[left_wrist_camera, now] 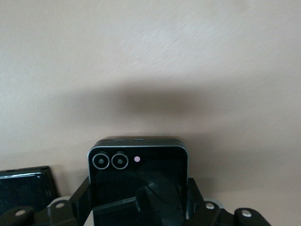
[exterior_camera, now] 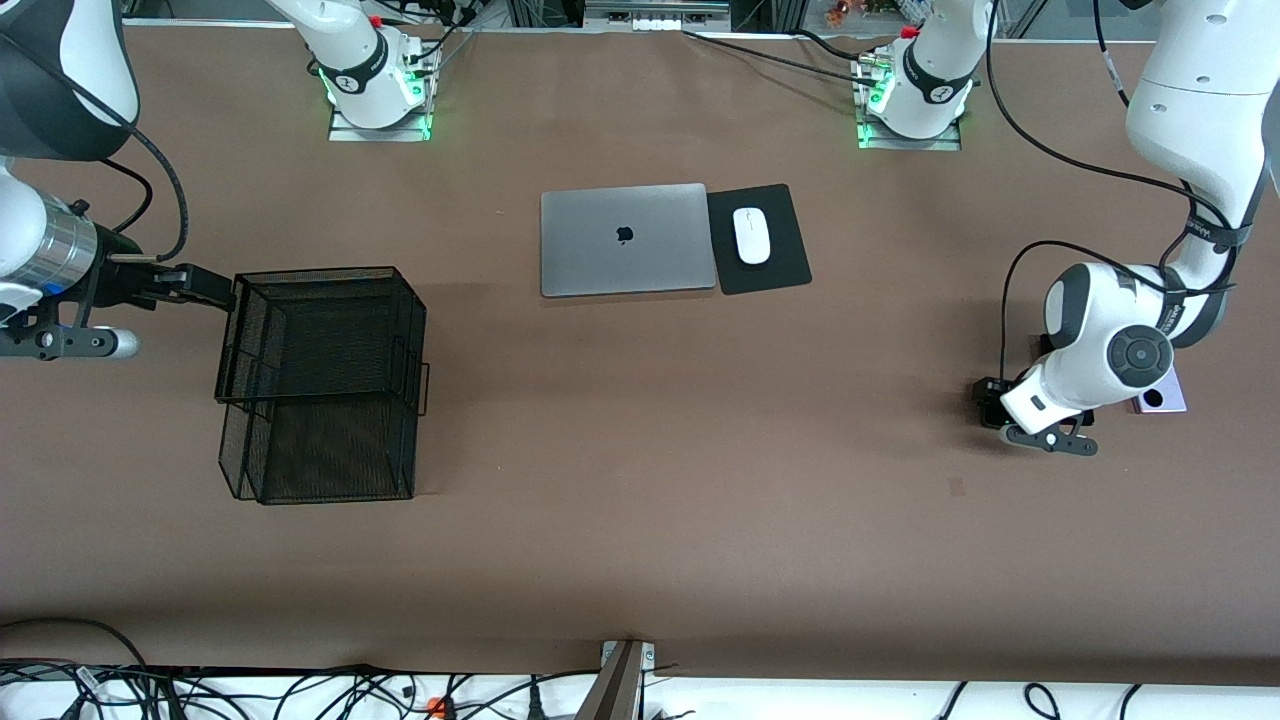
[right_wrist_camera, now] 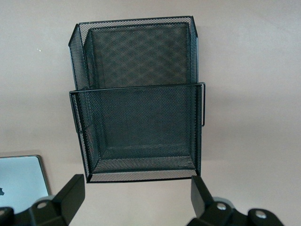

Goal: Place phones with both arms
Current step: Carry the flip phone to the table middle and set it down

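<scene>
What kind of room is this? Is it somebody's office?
Probably a robot lab, not an office. Two robot arms are bolted along a big brown table, tangled cables lie along its edge, and the laptop and mesh basket look set out for practice.

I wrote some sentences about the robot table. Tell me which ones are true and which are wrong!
1. The left gripper is shut on the black folded phone. True.
2. The white mouse sits on top of the laptop. False: it sits on a black mouse pad beside the laptop.
3. The right gripper is open, over the table next to the black mesh basket. True.
4. The mesh basket has a phone in it. False: no phone shows inside it.
5. The lilac-white phone lies on the table at the left arm's end. True.
</scene>
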Motion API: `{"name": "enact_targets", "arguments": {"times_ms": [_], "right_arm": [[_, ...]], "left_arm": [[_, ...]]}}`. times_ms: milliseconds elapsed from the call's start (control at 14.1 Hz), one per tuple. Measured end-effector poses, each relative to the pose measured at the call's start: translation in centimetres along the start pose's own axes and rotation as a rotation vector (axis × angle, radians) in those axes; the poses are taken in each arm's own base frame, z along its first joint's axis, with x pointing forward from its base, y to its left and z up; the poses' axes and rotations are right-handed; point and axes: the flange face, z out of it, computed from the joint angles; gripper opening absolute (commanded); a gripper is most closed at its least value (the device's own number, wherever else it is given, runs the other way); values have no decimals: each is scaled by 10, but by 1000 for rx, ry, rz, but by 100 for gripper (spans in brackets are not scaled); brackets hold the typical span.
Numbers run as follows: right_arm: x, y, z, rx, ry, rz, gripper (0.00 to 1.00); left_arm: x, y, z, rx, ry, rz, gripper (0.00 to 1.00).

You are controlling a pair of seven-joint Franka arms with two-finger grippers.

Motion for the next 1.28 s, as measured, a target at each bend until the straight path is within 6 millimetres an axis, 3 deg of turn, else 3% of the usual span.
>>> {"name": "enact_targets", "arguments": {"times_ms": [285,427,783,1067,1281], "right_arm": [[0,0,0,0,0,0,100],[0,0,0,0,0,0,100],[0,0,0,1,0,0,100],[0,0,0,1,0,0,100],[0,0,0,1,0,0,100]], "left_arm": [[22,40,-25,13,6,-33,0],[32,74,-35,14,14,-82,0],[44,217,-59,-37,34,-144,0],[46,299,-78,-57,63,-163,0],[49,372,-86,-99,86,-185,0]]}}
